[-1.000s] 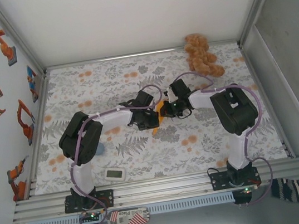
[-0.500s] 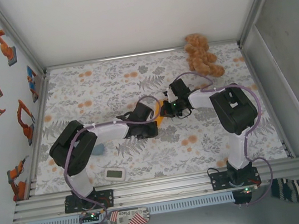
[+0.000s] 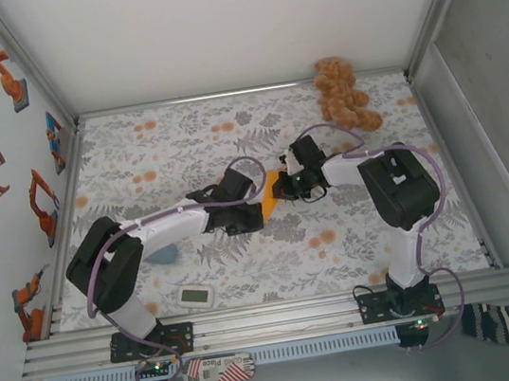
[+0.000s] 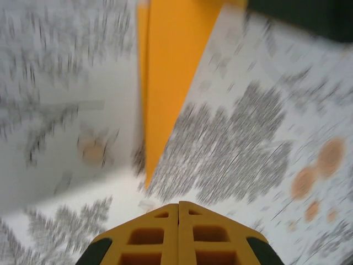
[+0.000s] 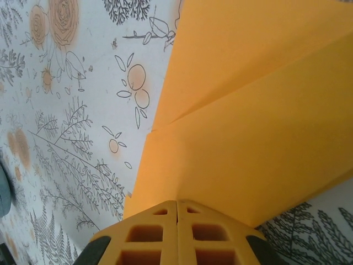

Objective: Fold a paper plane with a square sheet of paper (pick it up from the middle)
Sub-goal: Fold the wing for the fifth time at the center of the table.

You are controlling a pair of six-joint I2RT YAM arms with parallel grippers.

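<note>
- Left of centre on the flowered cloth (image 3: pixel 134 151), the left gripper (image 4: pixel 177 218) has its jaws pressed together, empty, just short of the narrow tip of the orange paper (image 4: pixel 165 83).
- Between both grippers, the paper is a slim, pointed, folded strip.
- At its right end, the right gripper (image 5: pixel 176 216) has its jaws together over the layered folds; I cannot tell if it pinches them.
- Far right, at the back, sits a tan plush toy (image 3: pixel 343 93).

The bright orange paper (image 3: pixel 271 191) is folded into a slim, creased shape with overlapping layers. It narrows to a point at its near end and lies slanted near the middle of the desk (image 3: pixel 182 153).
</note>
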